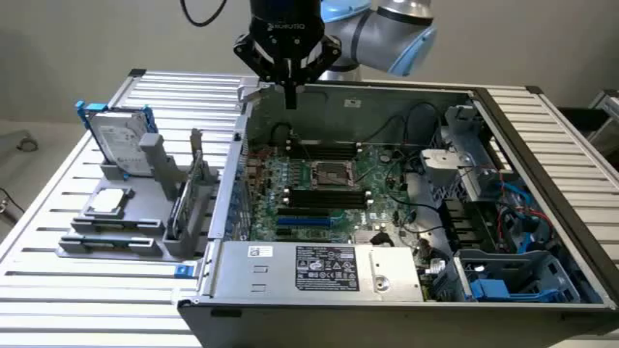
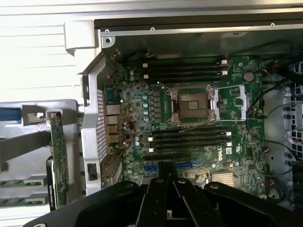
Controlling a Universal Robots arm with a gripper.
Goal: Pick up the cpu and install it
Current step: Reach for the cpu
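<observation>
The cpu, a small flat square chip with a pale silver top, lies on a grey fixture at the exterior view's left, outside the computer case. My gripper hangs high over the case's back wall, far from the cpu, its fingers shut with nothing between them. The wrist view looks down past the shut gripper onto the motherboard. There the dark metal-framed socket sits open among the memory slots, and it also shows mid-board as the socket in the exterior view.
A silver hard drive with a blue bracket stands upright behind the cpu on the fixture. A green card stands on edge beside the case wall. The open case holds cables, a power supply and blue drive bays.
</observation>
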